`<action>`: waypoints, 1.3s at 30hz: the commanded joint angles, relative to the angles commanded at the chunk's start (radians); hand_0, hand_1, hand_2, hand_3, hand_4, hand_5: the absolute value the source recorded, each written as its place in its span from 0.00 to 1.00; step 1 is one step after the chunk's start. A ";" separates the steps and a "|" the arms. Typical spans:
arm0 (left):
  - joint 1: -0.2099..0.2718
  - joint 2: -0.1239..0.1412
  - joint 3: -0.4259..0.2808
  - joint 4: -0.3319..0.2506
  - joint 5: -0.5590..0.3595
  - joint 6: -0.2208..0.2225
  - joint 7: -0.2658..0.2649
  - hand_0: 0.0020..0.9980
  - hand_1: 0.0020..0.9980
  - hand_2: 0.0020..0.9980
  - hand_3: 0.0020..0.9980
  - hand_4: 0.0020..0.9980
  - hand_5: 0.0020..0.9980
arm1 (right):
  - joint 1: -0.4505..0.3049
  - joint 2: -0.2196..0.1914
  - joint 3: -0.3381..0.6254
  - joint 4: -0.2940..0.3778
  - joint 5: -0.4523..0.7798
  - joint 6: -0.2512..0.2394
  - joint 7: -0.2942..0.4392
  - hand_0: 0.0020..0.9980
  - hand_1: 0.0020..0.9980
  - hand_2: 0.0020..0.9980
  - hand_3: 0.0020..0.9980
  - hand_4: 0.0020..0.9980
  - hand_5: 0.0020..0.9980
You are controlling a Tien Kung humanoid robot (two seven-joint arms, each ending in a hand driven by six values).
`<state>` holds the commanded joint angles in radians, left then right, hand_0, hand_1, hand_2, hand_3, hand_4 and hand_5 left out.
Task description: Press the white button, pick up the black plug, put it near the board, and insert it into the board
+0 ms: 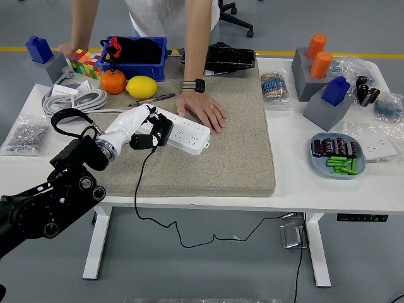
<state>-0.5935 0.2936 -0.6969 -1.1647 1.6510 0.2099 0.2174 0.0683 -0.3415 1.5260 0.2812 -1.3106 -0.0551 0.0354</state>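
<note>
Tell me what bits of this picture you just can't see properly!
All in the head view:
- Whether the black plug is fully seated in the white power strip: the left robot hand and the plug's own body cover the socket.
- The strip's white button: hidden or too small.
- What fills the clear plastic bags at the right edge: cut off and blurred.
- The small dark parts in the blue oval dish: too small to identify.
</note>
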 joint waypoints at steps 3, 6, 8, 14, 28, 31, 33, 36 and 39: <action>0.001 -0.001 0.003 0.001 -0.004 0.003 -0.007 0.80 0.77 0.64 0.63 0.49 0.00 | 0.000 0.000 -0.001 0.000 0.001 -0.001 0.001 0.67 0.60 0.57 0.58 0.63 0.33; 0.000 -0.005 0.004 0.007 -0.004 0.008 -0.016 0.80 0.77 0.64 0.63 0.49 0.00 | -0.001 0.000 -0.002 0.000 0.000 -0.001 0.002 0.67 0.60 0.57 0.58 0.63 0.33; -0.001 -0.010 0.005 0.013 0.000 0.008 -0.017 0.82 0.79 0.69 0.64 0.52 0.00 | -0.002 0.000 -0.003 0.000 0.001 -0.002 0.003 0.67 0.60 0.57 0.58 0.63 0.34; -0.009 -0.025 0.015 0.039 0.016 0.009 -0.015 0.82 0.79 0.72 0.67 0.52 0.00 | -0.001 0.001 -0.003 0.002 0.003 -0.002 0.005 0.67 0.60 0.57 0.58 0.63 0.34; -0.029 -0.058 0.029 0.095 0.035 0.014 -0.016 0.83 0.80 0.73 0.69 0.53 0.00 | -0.004 0.002 0.003 0.003 0.004 -0.003 0.006 0.67 0.60 0.57 0.58 0.63 0.34; -0.031 -0.062 0.030 0.103 0.034 0.014 -0.018 0.83 0.80 0.73 0.68 0.53 0.00 | -0.005 0.002 0.004 0.003 0.004 -0.003 0.007 0.67 0.60 0.57 0.58 0.63 0.34; -0.033 -0.065 0.029 0.108 0.033 0.015 -0.019 0.83 0.80 0.73 0.68 0.53 0.00 | -0.005 0.001 0.003 0.003 0.004 -0.003 0.007 0.67 0.60 0.57 0.58 0.63 0.34; -0.037 -0.069 0.026 0.117 0.031 0.017 -0.023 0.83 0.80 0.73 0.68 0.53 0.00 | -0.004 0.000 0.002 0.003 0.004 -0.003 0.007 0.67 0.60 0.57 0.58 0.63 0.34; -0.043 -0.076 0.025 0.126 0.031 0.020 -0.027 0.83 0.80 0.73 0.68 0.53 0.00 | -0.003 0.000 0.004 0.004 0.005 -0.003 0.008 0.67 0.60 0.57 0.58 0.63 0.34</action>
<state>-0.6367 0.2172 -0.6716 -1.0384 1.6818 0.2299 0.1904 0.0655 -0.3412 1.5296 0.2847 -1.3060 -0.0582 0.0430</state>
